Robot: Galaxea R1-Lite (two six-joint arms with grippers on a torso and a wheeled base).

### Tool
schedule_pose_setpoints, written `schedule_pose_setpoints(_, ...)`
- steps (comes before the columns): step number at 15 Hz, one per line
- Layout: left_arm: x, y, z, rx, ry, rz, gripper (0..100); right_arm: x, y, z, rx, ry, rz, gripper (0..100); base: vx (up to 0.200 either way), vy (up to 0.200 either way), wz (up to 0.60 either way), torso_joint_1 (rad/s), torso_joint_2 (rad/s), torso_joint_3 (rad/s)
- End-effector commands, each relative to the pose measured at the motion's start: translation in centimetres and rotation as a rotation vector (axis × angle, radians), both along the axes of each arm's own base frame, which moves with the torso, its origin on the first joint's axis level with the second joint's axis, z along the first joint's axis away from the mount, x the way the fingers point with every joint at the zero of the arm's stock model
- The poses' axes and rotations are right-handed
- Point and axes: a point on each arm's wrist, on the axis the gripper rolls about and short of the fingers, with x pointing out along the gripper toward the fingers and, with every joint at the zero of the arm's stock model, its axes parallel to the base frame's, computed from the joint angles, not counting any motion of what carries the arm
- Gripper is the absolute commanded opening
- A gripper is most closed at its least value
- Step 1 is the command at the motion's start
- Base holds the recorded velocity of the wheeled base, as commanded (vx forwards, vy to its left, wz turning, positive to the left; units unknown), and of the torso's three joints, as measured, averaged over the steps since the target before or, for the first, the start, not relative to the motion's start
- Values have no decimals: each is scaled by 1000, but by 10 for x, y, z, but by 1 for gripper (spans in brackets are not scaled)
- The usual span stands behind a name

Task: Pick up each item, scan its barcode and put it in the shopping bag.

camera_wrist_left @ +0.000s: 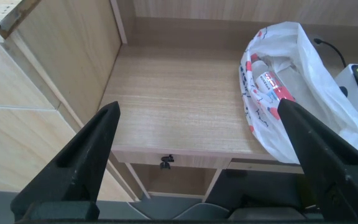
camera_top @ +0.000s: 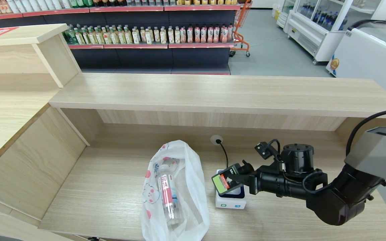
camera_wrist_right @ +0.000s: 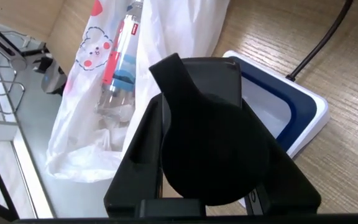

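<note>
left claw [camera_wrist_left: 197, 109]: released, fingers spread wide, nothing between them; you have it out before the near edge of the counter [camera_top: 95, 201].
bag [camera_top: 193, 174]: white, lying open on the counter at its near edge.
bottle [camera_top: 168, 194]: clear, red label, lying inside the bag.
right claw [camera_top: 230, 176]: grasping a small box [camera_top: 220, 183], green face turned toward the bag.
scanner [camera_top: 230, 202]: just right of the bag; your small box hangs directly over it.
cable [camera_top: 225, 155]: runs back from the scanner to a hole in the counter.
shelves [camera_top: 146, 35]: far behind, stocked with drinks.

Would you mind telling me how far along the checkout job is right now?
Done: one bottle already lies in the shopping bag. In hand: the right gripper holds a small green-faced pack over the scanner. Left: bagging that pack.
</note>
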Motion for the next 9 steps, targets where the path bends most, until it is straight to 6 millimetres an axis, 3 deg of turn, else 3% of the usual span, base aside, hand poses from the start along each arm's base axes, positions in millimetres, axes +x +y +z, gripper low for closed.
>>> schedule_pose_setpoints(1,0,0,0,0,-1,0,100,0,0,-4,-10,5,1,0,0,0,0,0,0,0)
schedule_pose_setpoints(9,0,0,0,0,1,0,100,-3,-5,-7,-46,-14,-4,0,0,0,0,0,0,0)
